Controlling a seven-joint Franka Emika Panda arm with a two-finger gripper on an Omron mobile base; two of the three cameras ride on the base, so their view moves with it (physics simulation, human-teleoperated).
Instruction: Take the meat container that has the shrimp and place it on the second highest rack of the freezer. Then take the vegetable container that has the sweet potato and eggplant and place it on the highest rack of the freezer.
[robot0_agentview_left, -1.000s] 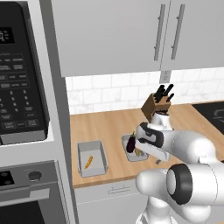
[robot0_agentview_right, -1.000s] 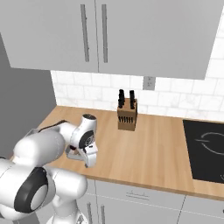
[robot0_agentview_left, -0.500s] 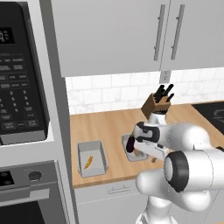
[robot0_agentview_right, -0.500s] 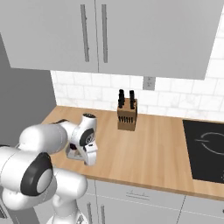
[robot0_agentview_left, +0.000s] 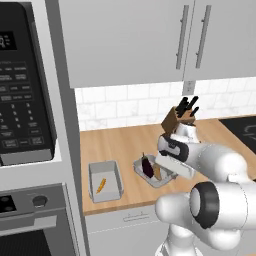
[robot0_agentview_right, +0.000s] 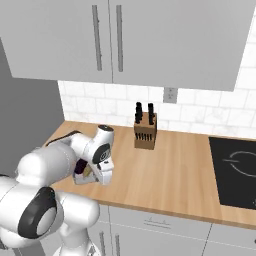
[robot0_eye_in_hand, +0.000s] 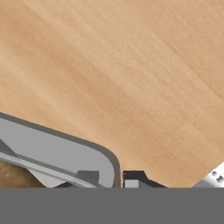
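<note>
Hand view: claw (robot0_eye_in_hand: 111, 180) fingertips astride the vegetable container (robot0_eye_in_hand: 65, 153) rim, apparently clamped, tips cut off.

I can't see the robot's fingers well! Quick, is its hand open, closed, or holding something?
Gripper: its two fingertips sit either side of the rim of the vegetable container, with the eggplant inside; it is apparently clamped.

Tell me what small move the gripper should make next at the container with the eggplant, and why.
Probably lift the container, keeping the fingers closed. In the hand view the gripper straddles the rim of the vegetable container, one fingertip inside and one outside, and it apparently is already pinching the rim.
</note>
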